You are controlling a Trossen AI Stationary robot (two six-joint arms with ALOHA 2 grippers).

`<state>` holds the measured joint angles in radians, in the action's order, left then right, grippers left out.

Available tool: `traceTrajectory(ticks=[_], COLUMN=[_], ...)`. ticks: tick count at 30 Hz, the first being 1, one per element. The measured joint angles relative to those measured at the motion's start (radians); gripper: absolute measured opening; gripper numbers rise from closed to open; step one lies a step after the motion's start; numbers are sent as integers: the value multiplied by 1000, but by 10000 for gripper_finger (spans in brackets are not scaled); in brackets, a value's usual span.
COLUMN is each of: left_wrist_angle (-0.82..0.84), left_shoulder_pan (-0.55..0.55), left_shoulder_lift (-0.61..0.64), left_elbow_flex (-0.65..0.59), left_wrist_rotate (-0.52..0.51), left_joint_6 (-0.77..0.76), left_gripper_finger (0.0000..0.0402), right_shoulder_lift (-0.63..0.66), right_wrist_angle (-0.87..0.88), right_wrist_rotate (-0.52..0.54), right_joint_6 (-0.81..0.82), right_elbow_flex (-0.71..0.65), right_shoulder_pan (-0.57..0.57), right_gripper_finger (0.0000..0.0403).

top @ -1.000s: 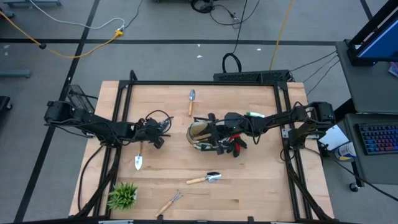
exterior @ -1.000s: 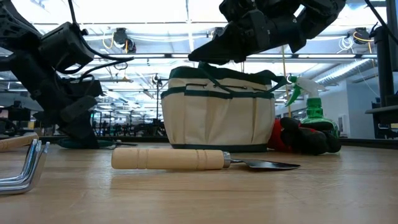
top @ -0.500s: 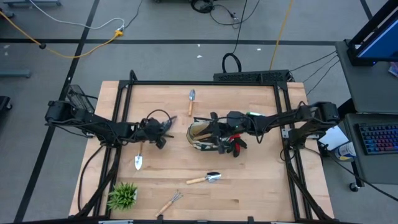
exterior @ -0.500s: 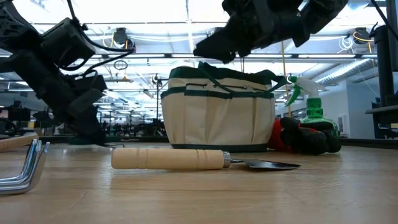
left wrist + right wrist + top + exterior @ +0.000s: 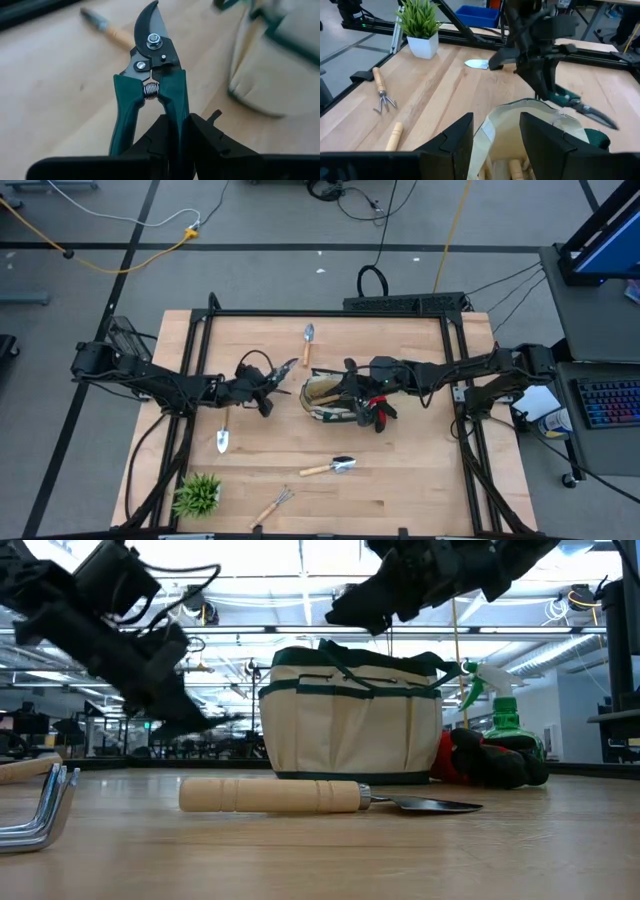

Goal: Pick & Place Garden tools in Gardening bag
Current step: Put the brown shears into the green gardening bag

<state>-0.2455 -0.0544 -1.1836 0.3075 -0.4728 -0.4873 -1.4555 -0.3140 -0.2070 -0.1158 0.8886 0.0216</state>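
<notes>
Your left gripper [image 5: 176,131] has lifted the green-handled steel pruners [image 5: 148,85], pinched by one handle, toward the cream canvas bag [image 5: 328,395]; right gripper [image 5: 496,131] spread above it. Next, lower them inside.

You have even, bright overhead lighting with ceiling-lamp glare in the low view, where the left hand [image 5: 190,720] smears.
</notes>
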Motion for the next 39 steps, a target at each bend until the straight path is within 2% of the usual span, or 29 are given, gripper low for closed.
traceTrajectory(ticks=[15,31,39], left_wrist_angle=[9,8,-1], left_shoulder_pan=[0,-3,-7], left_shoulder_lift=[0,0,0], left_elbow_flex=[196,320,340], left_wrist_rotate=[-6,10,29], left_joint_6=[292,433,437], left_gripper_finger=[55,56,56], right_shoulder_lift=[7,7,7], right_wrist_angle=[67,73,73], right_wrist_rotate=[0,0,0], right_joint_6=[0,0,0], right_elbow_flex=[-1,-1,-1], right_shoulder_pan=[0,0,0], right_gripper_finger=[157,157,157])
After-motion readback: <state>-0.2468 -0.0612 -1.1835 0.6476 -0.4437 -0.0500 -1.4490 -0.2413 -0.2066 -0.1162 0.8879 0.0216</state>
